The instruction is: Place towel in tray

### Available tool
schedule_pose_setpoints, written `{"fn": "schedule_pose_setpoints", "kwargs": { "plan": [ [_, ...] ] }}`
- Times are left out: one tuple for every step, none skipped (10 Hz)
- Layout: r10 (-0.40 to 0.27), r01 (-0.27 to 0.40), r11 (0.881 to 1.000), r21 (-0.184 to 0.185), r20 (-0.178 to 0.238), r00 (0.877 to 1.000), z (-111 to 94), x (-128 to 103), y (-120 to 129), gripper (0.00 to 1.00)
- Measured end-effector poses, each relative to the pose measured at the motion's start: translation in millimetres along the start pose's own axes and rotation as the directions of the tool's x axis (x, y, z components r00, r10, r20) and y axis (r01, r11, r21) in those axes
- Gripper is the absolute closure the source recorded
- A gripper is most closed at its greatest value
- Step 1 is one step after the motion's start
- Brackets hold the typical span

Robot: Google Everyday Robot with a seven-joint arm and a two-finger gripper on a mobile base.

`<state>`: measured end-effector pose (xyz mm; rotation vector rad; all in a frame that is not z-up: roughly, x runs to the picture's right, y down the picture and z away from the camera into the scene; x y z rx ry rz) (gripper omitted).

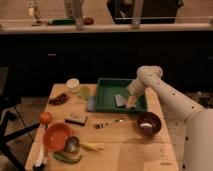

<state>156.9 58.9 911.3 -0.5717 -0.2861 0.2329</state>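
A green tray (pixel 108 89) sits at the back middle of the wooden table (pixel 125 145). A pale grey towel (pixel 121 100) lies inside the tray near its middle. My white arm reaches in from the right, and my gripper (pixel 131 101) is down in the tray right at the towel's right edge.
A dark bowl (pixel 148 122) stands right of centre. A fork (pixel 110 122), a dark sponge (pixel 76 119), an orange plate (pixel 57 135), a tomato (pixel 46 117), a white cup (pixel 73 85), a metal tin (pixel 72 144), a banana (pixel 93 146) and a green pepper (pixel 67 158) lie to the left.
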Motion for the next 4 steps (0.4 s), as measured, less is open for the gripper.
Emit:
{"fn": "schedule_pose_setpoints", "kwargs": {
  "plan": [
    [0.004, -0.004, 1.000, -0.004, 0.011, 1.000, -0.7, 0.6, -0.3, 0.20],
    [0.011, -0.011, 1.000, -0.009, 0.025, 1.000, -1.4, 2.3, 0.0, 0.20],
    [0.016, -0.015, 1.000, -0.013, 0.033, 0.999, -2.3, 3.8, 0.3, 0.20],
    [0.021, -0.021, 1.000, -0.013, 0.044, 0.999, -3.2, 4.8, -0.5, 0.20]
  ]
}}
